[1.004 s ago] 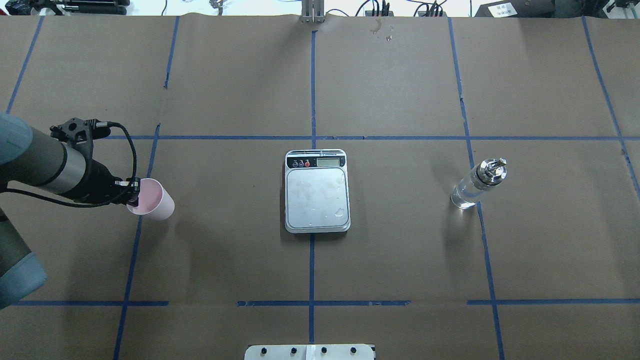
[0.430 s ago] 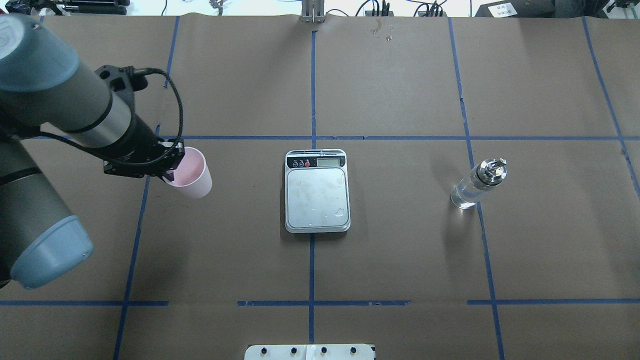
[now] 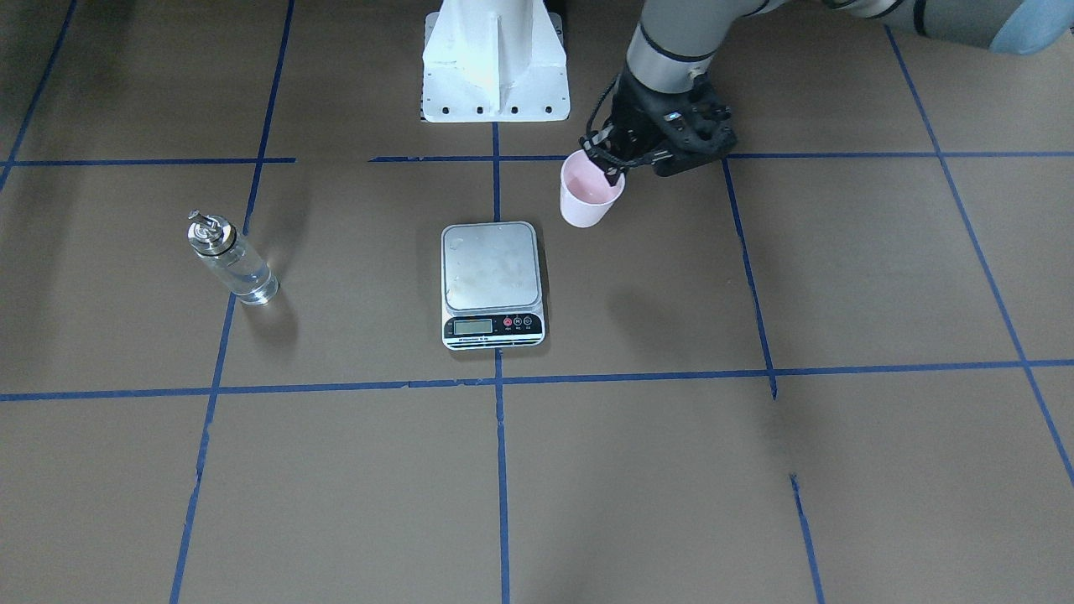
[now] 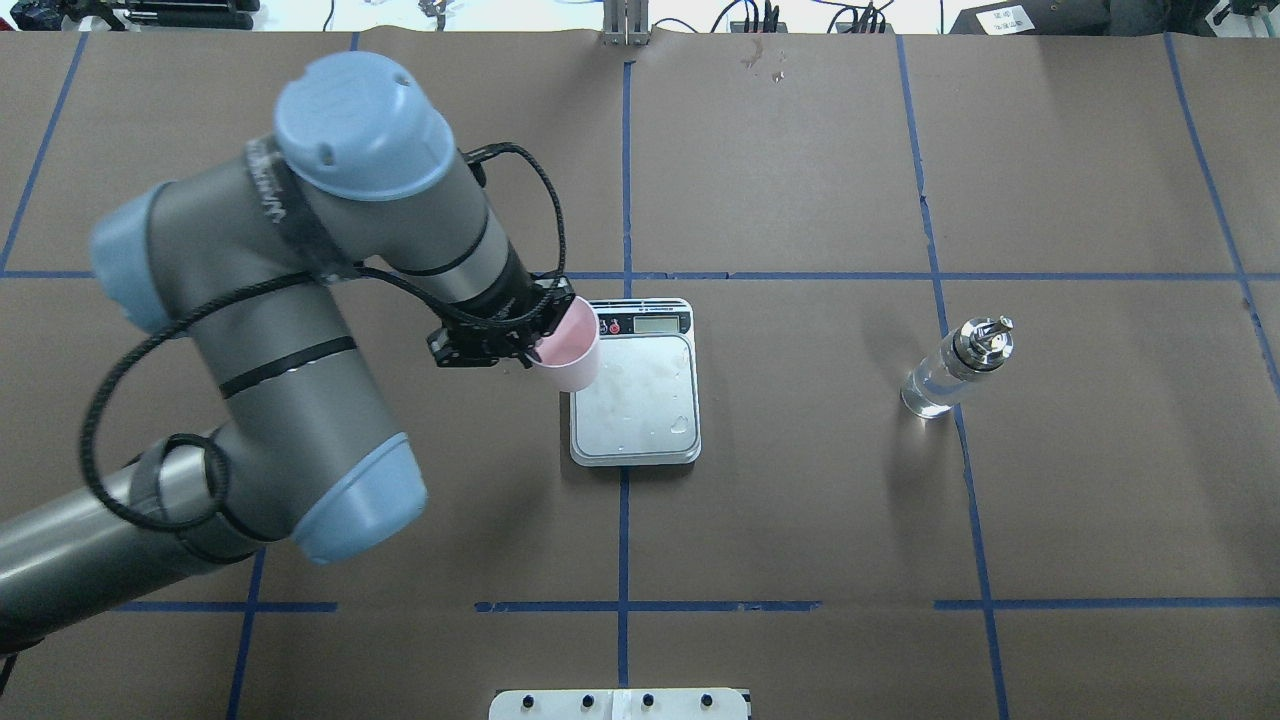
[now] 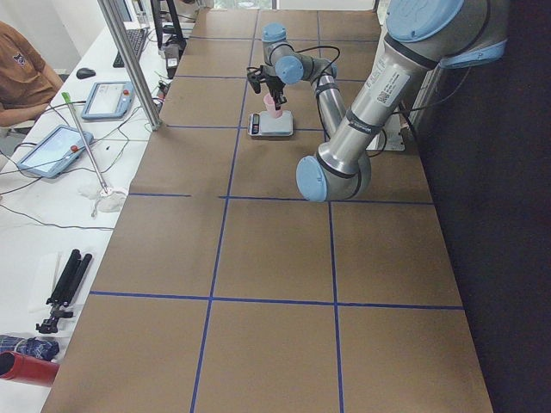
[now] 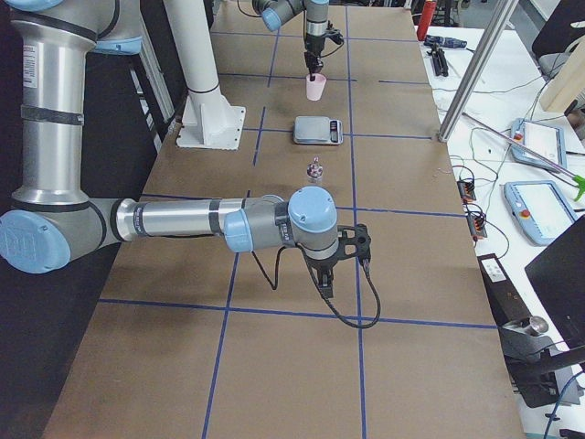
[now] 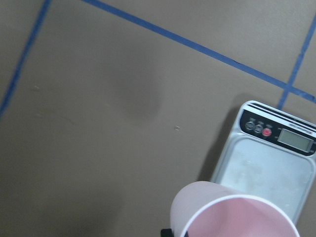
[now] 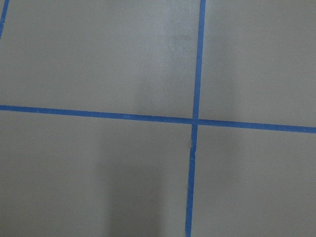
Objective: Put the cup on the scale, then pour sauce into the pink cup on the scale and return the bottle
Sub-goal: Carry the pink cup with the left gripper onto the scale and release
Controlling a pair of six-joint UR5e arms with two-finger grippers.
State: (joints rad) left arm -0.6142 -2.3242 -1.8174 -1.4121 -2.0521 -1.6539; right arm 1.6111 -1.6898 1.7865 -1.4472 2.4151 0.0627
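My left gripper (image 4: 533, 345) is shut on the rim of the pale pink cup (image 4: 570, 352) and holds it upright in the air, by the left far corner of the scale (image 4: 640, 400). The front-facing view shows the cup (image 3: 590, 193) and left gripper (image 3: 611, 172) beside the steel scale (image 3: 491, 264). The left wrist view shows the cup (image 7: 232, 212) near the scale (image 7: 269, 173). The glass bottle (image 4: 953, 372) with clear sauce stands upright to the right, and shows in the front-facing view (image 3: 232, 262). My right gripper (image 6: 325, 280) shows only in the exterior right view, over bare table; I cannot tell its state.
Brown paper with blue tape lines (image 4: 625, 180) covers the table. The white robot base (image 3: 495, 59) stands at the near edge behind the scale. A metal post (image 4: 625, 25) stands at the far edge. Operators' tablets (image 5: 60, 146) lie on a side table.
My left arm has swung right with the cup in its grip, from the table's left side to the scale's left edge. Scale and bottle have not moved.
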